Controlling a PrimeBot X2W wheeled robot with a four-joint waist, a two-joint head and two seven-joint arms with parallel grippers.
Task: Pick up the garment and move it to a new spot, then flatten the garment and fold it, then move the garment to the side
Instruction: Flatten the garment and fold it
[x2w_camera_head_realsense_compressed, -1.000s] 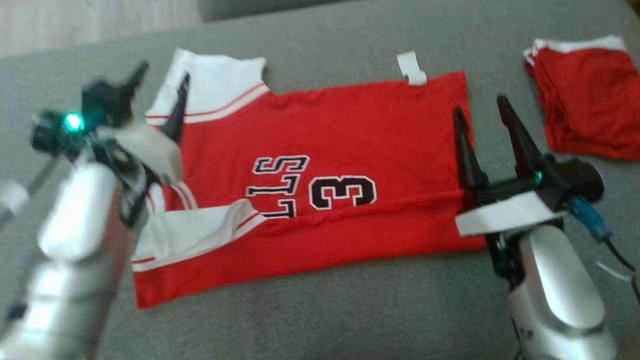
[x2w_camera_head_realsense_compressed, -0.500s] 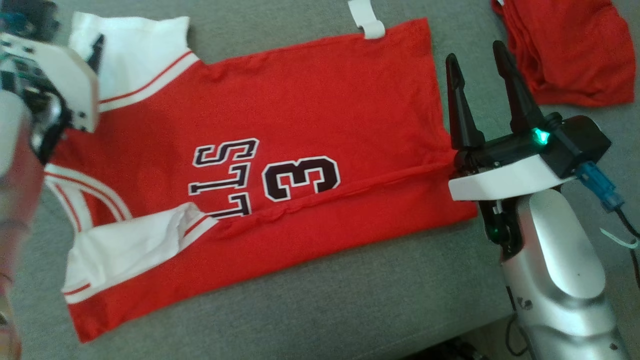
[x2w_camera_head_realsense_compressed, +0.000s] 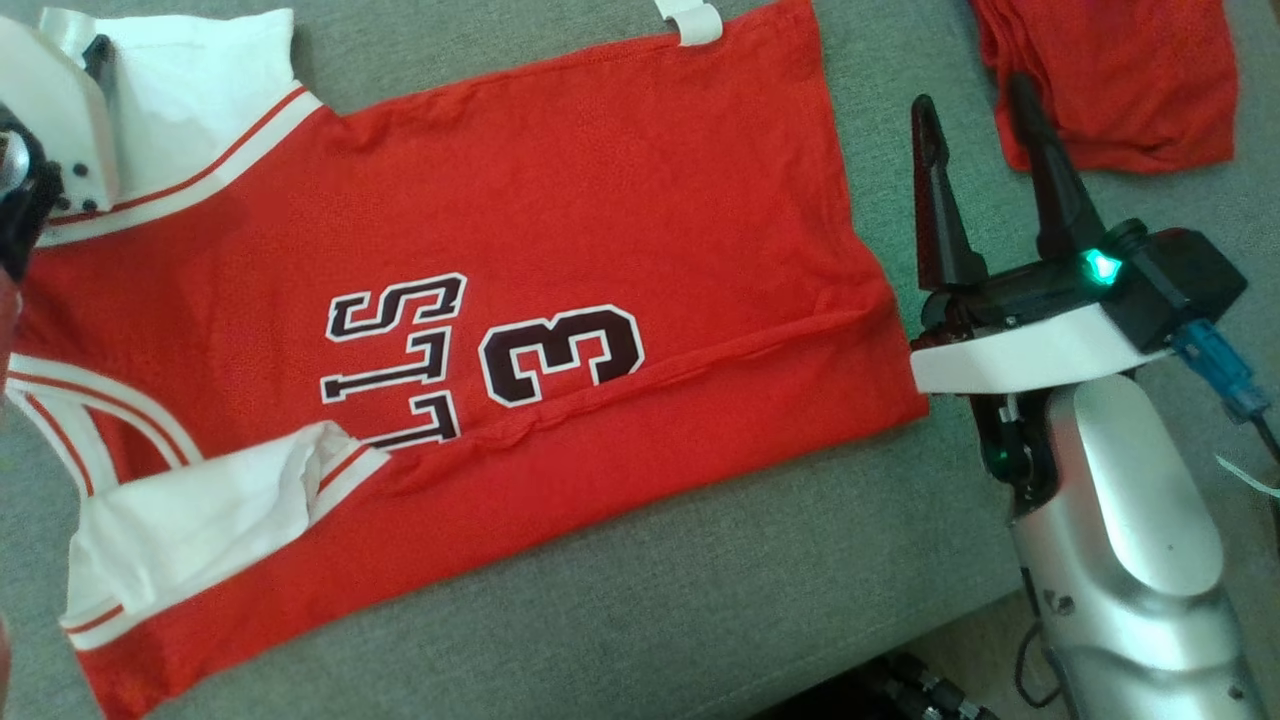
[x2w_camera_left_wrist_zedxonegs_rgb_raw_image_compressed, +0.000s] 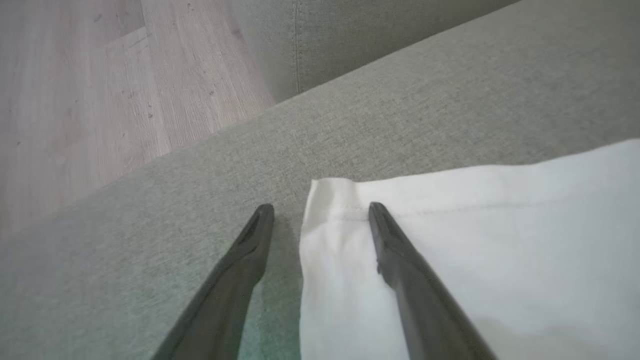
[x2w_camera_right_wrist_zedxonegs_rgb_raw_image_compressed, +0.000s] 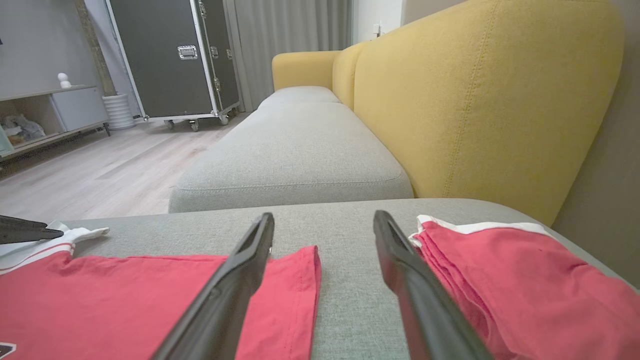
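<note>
Item: red jersey with white sleeves (x2w_camera_head_realsense_compressed: 600, 200) on grey fabric sofa seat (x2w_camera_head_realsense_compressed: 700, 600)

Your right gripper (x2w_camera_head_realsense_compressed: 971, 92) hovers beside the hem, fingers spread, empty. Your left gripper (x2w_camera_left_wrist_zedxonegs_rgb_raw_image_compressed: 320, 210) straddles a white sleeve corner, also spread. The left arm is cut off at the head view's edge. A lengthwise fold hides part of the black lettering.

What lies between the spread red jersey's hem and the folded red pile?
Bare grey cushion between the jersey and the folded pile, with the open right claw pointing along that strip; the right wrist view shows it plainest.
</note>
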